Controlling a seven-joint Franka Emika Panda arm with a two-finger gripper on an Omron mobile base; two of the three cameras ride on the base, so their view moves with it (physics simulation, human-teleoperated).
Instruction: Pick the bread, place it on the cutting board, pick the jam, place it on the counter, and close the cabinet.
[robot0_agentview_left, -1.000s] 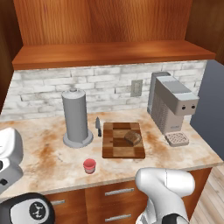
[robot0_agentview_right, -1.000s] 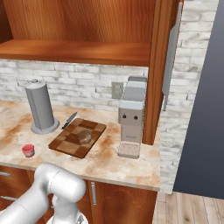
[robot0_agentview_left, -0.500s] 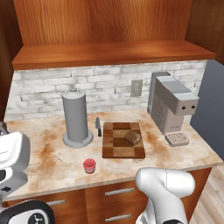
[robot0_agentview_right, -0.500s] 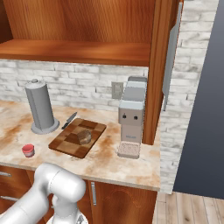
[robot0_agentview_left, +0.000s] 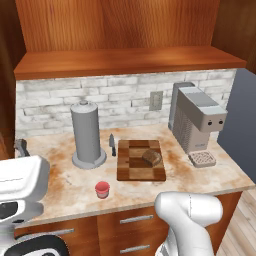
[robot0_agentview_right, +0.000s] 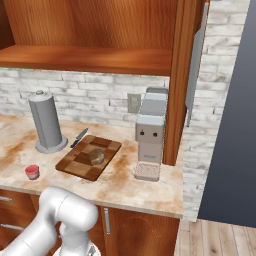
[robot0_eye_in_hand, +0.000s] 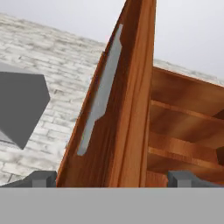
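Claw (robot0_eye_in_hand: 111, 178) spread wide astride open cabinet (robot0_eye_in_hand: 127, 109) door edge, no legible writing anywhere.

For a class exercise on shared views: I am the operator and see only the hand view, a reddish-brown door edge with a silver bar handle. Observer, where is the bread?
Observer: The small dark brown bread lies on the checkered wooden cutting board.
Operator: And the jam?
Observer: The small red jam jar stands on the blotchy beige counter, in front of the board and apart from it.
Operator: Is the door I face shut?
Observer: No. The left base view shows the reddish-brown cabinet door standing open, at the left edge of the picture.
Operator: My gripper?
Observer: The gripper is open, its tips either side of the door edge.
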